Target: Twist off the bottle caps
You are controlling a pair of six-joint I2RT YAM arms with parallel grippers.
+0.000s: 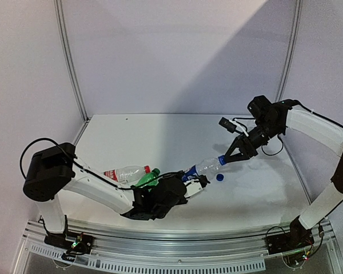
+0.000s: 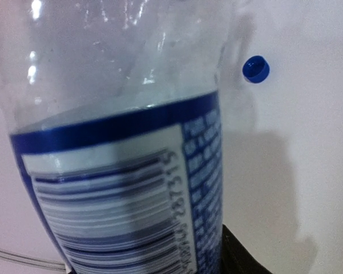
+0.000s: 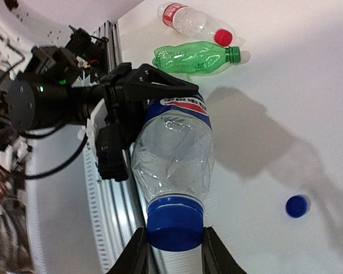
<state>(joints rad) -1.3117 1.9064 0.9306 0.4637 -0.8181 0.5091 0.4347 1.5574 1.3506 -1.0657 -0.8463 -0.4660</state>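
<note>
Item 1, fitted blue cap (image 3: 175, 224): I see it screwed on the neck of the blue-label bottle (image 3: 174, 160), which hangs above the desk (image 1: 160, 131), tilted neck end up, between the two arms.

Item 2, right end effector (image 1: 226, 161): clenched on the fitted blue cap, one finger on each side of it in my right wrist view.

Item 3, left end effector (image 1: 192, 180): grasping the blue-label bottle at its label end. The black fingers straddle the body, and my left wrist view is filled with the barcode and the blue band.

Item 4, loose blue cap (image 1: 219, 177): lies open side up on the desk, just below the bottle neck in my overhead view.

Item 5, green bottle (image 3: 194, 59): lies on its side on the desk, green cap (image 3: 233, 54) on.

Item 6, red-label bottle (image 3: 188, 21): lies on its side just beside the green one, red cap (image 3: 223, 37) on. Both are on the left arm's side.
</note>
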